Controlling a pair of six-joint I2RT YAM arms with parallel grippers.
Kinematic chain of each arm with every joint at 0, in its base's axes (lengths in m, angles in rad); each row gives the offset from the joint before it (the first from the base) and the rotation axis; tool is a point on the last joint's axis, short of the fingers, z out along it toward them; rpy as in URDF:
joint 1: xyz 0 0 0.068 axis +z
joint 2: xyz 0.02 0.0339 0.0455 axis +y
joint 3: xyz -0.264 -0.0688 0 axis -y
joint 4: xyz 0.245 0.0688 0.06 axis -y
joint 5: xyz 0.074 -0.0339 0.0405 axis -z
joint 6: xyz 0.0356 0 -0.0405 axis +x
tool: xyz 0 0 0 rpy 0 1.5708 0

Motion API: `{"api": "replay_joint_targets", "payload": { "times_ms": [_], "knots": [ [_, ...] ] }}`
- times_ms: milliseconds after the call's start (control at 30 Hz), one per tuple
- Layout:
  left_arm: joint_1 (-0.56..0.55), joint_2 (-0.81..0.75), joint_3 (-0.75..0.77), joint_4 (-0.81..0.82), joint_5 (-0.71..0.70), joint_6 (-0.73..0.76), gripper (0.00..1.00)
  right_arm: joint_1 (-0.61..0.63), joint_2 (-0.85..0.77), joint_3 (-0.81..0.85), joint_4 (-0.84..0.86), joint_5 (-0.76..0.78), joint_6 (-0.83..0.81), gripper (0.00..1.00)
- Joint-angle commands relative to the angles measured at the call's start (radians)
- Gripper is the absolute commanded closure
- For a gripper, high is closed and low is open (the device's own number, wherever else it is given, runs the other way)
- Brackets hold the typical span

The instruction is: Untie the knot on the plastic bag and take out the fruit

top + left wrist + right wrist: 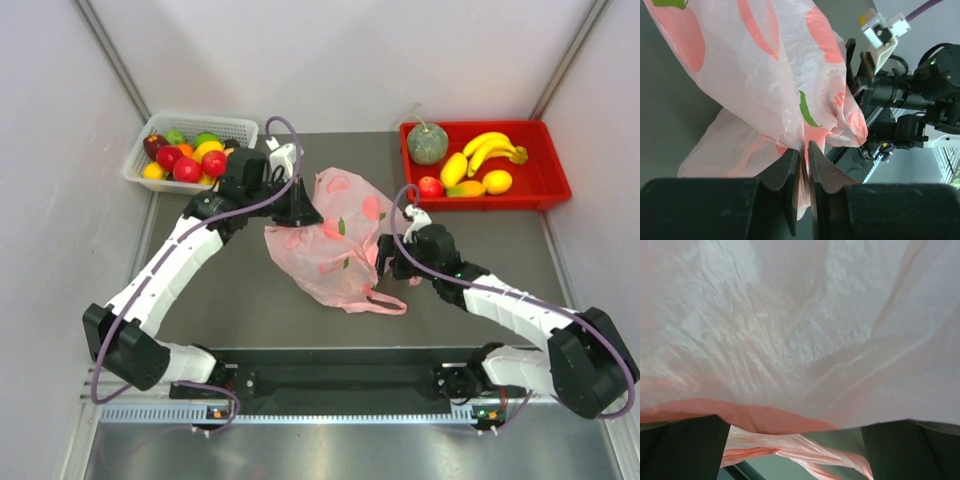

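Starting at the near edge: a bare strip of dark counter (200, 320) runs in front of the arm bases, w/ open room on both sides.

Plastic bag (335, 245) hangs from the left fingers over mid-counter, crumpled & slack. Its long axis runs roughly near-to-far. One strap handle (388, 302) lies flat at its near end, pointing toward the right edge.

Right fingers (792, 435) sit at the bag's right side, spread wide. Pink film drapes across the gap btwn them, nothing pinched.

Left fingers (804, 152) are at the bag's far-left side, almost pressed together, pinching a thin fold of the bag; the film hangs down & bunches from that pinch.

Bare counter shows left of the bag, & right of it out to the right edge.

Far-left corner: white basket (240, 125) heaped w/ small round fruits (185, 160), red, orange, green, yellow.

Far-right corner: red tray (555, 185) holds the melon (427, 145), stem up, at its left end, and the bananas (495, 148) mid-tray, curved, long axis left-right. Also in it: mangoes (455, 168), a lemon (497, 181) & a small red apple (430, 186) by its near wall.
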Motion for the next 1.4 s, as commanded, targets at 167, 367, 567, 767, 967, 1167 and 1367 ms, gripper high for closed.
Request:
{"api": "replay_joint_targets", "payload": {
  "times_ms": [167, 367, 567, 767, 967, 1167, 1367],
  "knots": [
    [-0.007, 0.007, -0.005, -0.063, -0.079, -0.015, 0.92, -0.064, -0.04, -0.057, 0.195, -0.188, 0.049, 0.0],
    [-0.036, -0.042, 0.098, -0.063, -0.098, -0.025, 0.94, -0.074, -0.054, -0.077, 0.257, -0.234, 0.077, 0.0],
    [-0.036, -0.005, -0.023, -0.068, -0.117, 0.003, 1.0, -0.076, -0.039, -0.08, 0.326, -0.256, 0.103, 0.0],
    [-0.035, -0.018, -0.178, -0.048, -0.308, 0.05, 1.0, -0.07, 0.01, -0.017, 0.264, -0.187, 0.057, 0.0],
    [-0.035, 0.019, -0.238, -0.046, -0.465, 0.074, 1.0, -0.038, 0.098, 0.055, 0.231, -0.151, 0.028, 0.0],
    [-0.035, 0.132, -0.238, -0.043, -0.609, 0.084, 1.0, 0.001, 0.167, 0.107, 0.238, -0.162, 0.021, 0.0],
    [-0.032, 0.249, -0.243, 0.015, -0.648, 0.086, 1.0, 0.073, 0.22, 0.185, 0.157, -0.07, -0.009, 0.0]
  ]
}}
